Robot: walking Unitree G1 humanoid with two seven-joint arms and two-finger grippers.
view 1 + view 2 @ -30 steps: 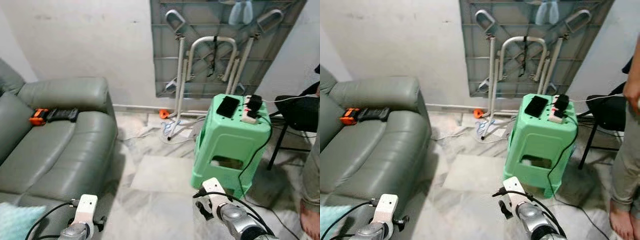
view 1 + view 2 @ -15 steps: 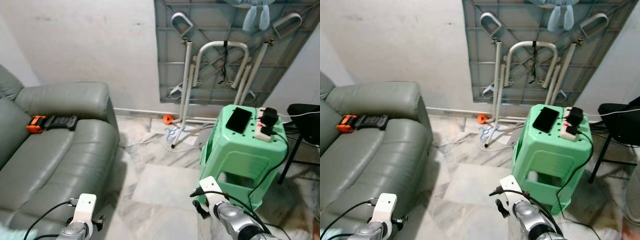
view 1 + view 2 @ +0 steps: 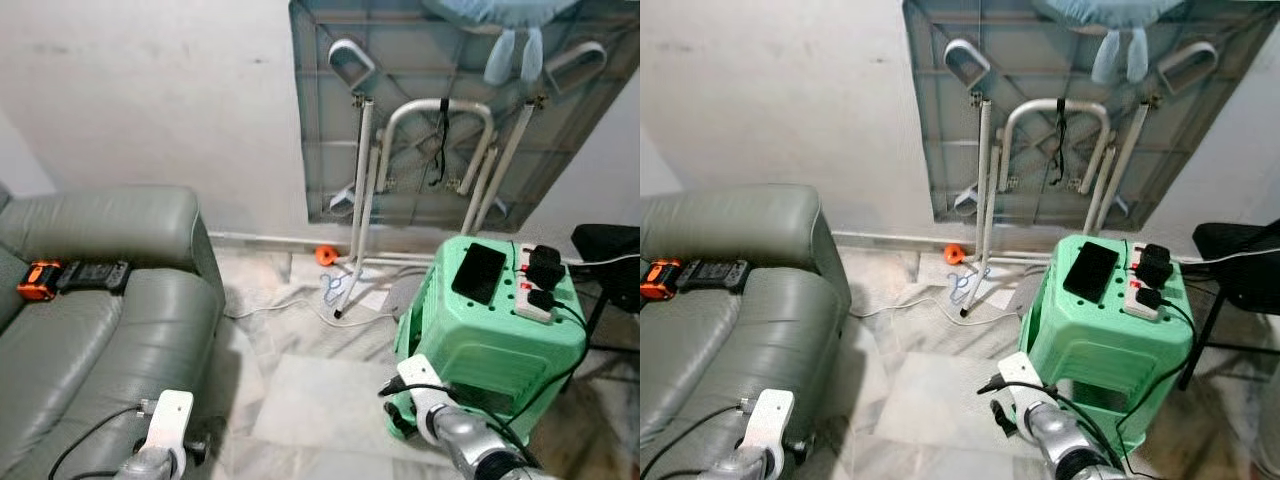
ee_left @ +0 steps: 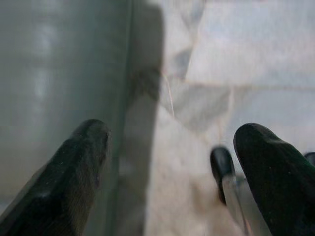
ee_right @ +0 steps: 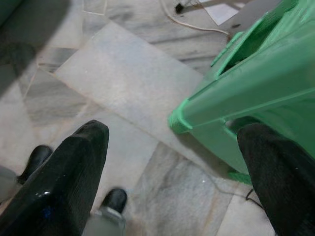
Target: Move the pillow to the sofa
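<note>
The left gripper [image 4: 172,147] hangs low with its two fingers [image 4: 74,172] spread wide and nothing between them. One finger is over the grey sofa [image 3: 100,330], the other over the marble floor [image 3: 320,390]. This wrist view is soft and blurred; a dark rounded shape by the far finger is hard to make out.

The right gripper [image 5: 172,147] is likewise spread and empty, over the floor, with the green stool [image 3: 490,340] just beside one finger. In the eye views both arms are cut off at 6 o'clock, only their wrists showing.

The sofa fills 8 to 9 o'clock, cut by the frame edge. Its long axis runs away towards the wall, armrest end farthest. A black and orange gadget [image 3: 70,277] lies on its seat at 9 o'clock.

At 4 o'clock the stool carries a phone [image 3: 479,272] and a power strip [image 3: 535,300]. A folded table [image 3: 440,100] leans on the wall at 1 o'clock. A dark chair [image 3: 610,250] is cut off at 3 o'clock.
</note>
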